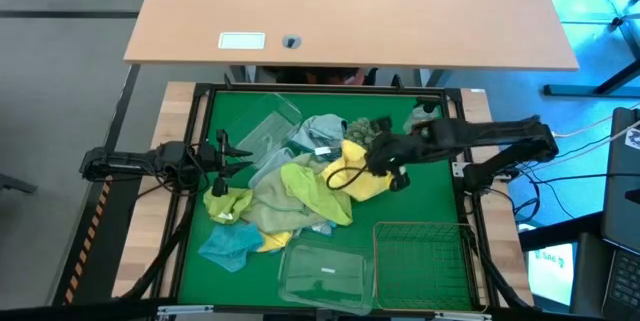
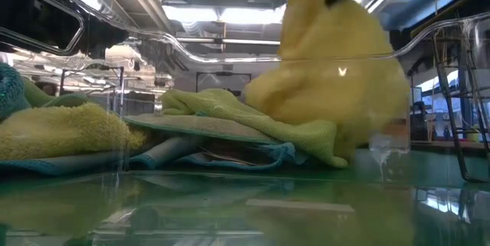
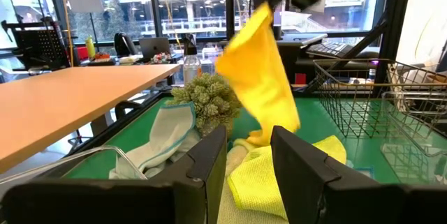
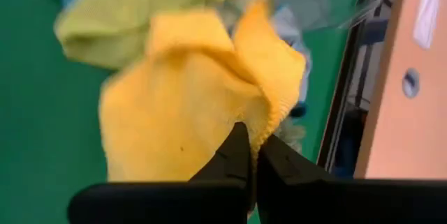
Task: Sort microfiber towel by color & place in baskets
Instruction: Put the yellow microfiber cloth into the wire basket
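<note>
On the green worktop (image 1: 420, 201), a heap of yellow, lime and teal towels (image 1: 290, 201) is spread beside a wire basket (image 1: 425, 251) and a clear tub (image 1: 325, 273). A yellow towel (image 4: 202, 91) is pinched and held above the heap by the right hand (image 4: 253, 155). The left hand (image 3: 248, 155) is seen spread and empty at the heap's left edge.

A bright yellow fuzzy microfiber cloth (image 4: 188, 91) is held pinched by one edge and hangs lifted above the green mat, its lower end trailing onto the pile. Beneath it, a crumpled heap of lime-green cloths (image 1: 300, 193) and pale blue cloths (image 1: 318, 131) is spread over the mat's middle, with a teal cloth (image 1: 228, 246) at its near-left edge. A clear plastic tub (image 1: 322, 275) is set at the near edge, a square wire mesh basket (image 1: 425, 258) just beside it on the right, and a second clear tub (image 1: 262, 129) lies tilted at the far left.
</note>
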Robot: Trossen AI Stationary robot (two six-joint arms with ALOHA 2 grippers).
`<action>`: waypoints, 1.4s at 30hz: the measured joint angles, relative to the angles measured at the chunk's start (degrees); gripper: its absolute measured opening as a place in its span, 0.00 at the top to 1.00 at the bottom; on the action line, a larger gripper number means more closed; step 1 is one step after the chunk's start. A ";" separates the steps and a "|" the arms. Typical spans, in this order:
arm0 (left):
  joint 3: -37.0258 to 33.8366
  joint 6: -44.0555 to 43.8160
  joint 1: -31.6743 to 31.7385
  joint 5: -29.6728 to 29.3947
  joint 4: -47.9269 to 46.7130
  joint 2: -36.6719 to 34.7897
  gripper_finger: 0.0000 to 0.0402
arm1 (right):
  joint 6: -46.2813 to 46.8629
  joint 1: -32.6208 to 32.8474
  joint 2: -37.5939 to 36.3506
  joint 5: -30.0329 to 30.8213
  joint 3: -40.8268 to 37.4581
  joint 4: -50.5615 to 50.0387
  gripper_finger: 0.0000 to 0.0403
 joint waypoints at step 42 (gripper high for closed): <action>-0.01 0.02 0.01 -0.01 0.02 0.01 0.73 | 51.01 51.52 0.47 11.48 35.52 -15.77 1.00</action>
